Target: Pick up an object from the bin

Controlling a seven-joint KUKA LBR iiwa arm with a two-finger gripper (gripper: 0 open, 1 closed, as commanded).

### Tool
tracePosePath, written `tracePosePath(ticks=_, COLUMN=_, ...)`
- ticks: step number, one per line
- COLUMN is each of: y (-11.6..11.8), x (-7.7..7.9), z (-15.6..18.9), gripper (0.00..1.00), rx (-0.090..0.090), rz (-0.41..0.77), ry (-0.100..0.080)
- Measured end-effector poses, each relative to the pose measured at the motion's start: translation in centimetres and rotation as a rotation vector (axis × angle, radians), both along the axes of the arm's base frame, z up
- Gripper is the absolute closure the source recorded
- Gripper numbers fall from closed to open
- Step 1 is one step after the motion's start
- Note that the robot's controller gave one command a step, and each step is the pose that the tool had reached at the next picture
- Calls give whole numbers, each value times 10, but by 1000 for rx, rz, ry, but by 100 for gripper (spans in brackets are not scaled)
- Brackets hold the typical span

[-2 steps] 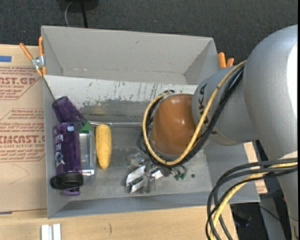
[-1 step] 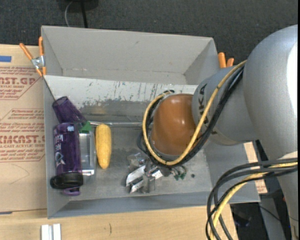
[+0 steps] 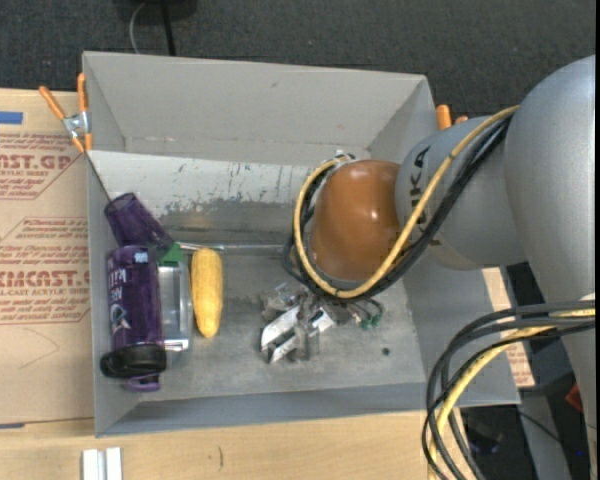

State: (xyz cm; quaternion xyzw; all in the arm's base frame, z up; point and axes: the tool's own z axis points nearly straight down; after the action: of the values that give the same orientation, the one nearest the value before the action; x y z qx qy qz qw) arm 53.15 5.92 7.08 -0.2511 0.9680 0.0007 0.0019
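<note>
My gripper (image 3: 292,336) hangs low over the bin's floor, right of the middle, below the brown dome on the wrist. Its metal fingers (image 3: 276,340) point toward the front left, and nothing shows between them. A yellow corn cob (image 3: 207,291) lies lengthwise on the floor a short way to the gripper's left, apart from it. Further left, a purple bottle with a black cap (image 3: 133,313) lies along the bin's left wall, with a clear packet (image 3: 174,303) wedged between it and the corn.
A second purple thing (image 3: 133,219) leans in the back left corner above the bottle. The arm and its yellow and black cables cover the bin's right side. Bare grey floor lies between the corn and the gripper.
</note>
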Motion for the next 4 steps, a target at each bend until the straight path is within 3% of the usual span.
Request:
tracePosePath(ticks=1, y=0, x=0, z=0, gripper=100, rx=0, rz=0, ry=0)
tracePosePath(ticks=2, y=-30, x=11, z=2, gripper=100, rx=1, rz=59, ry=-2)
tracePosePath(ticks=3, y=-30, x=11, z=2, gripper=100, rx=1, rz=59, ry=-2)
tracePosePath(ticks=4, y=-37, x=6, z=40, gripper=100, rx=2, rz=68, ry=5)
